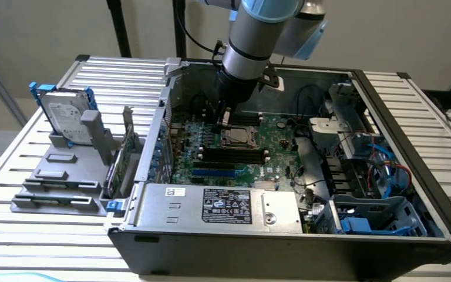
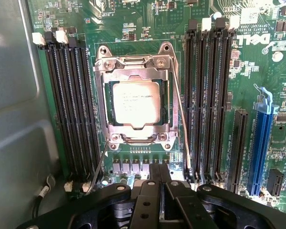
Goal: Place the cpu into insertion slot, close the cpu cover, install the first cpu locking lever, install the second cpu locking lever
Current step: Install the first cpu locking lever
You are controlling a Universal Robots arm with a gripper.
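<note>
The cpu [image 2: 136,101] lies flat in the insertion slot [image 2: 168,102] on the green motherboard. The cpu cover [image 2: 133,62], a silver frame, is down around it, with the chip's pale top showing through its window. One thin wire locking lever [image 2: 183,129] runs along one side of the socket and angles outward, ending in a pale tip. A second lever [image 2: 100,167] sticks out from the opposite corner. My gripper [image 2: 160,174] is shut with nothing in it, just off the socket's edge between the two lever ends. In the exterior view my gripper [image 1: 225,120] hangs just off the socket's left edge.
Black memory slots [image 2: 69,105] [image 2: 207,95] flank the socket closely. A blue expansion slot [image 2: 260,143] lies further out. The open case wall [image 1: 162,111], power supply [image 1: 218,205] and drive cage [image 1: 374,214] ring the board. A hard drive [image 1: 65,117] stands on a grey rack on the exterior view's left.
</note>
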